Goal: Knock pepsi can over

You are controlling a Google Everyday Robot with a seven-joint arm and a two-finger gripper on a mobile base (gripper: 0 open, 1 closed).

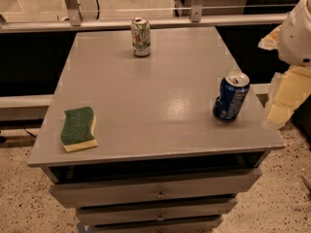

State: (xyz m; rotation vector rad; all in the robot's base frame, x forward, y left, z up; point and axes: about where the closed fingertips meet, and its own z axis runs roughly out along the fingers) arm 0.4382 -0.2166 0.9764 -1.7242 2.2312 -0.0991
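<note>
The pepsi can (231, 97) is dark blue with white markings and a silver top. It stands near the right edge of the grey table (146, 106) and seems to lean slightly to the right. My gripper (282, 101), pale yellow under a white arm part (297, 33), is just off the table's right edge. It is close beside the can on its right, and I cannot tell whether they touch.
A white-and-green can (141, 37) stands upright at the back middle of the table. A green and yellow sponge (78, 128) lies at the front left. Drawers (158, 193) sit below the tabletop. A rail and glass partition (146, 22) run behind the table.
</note>
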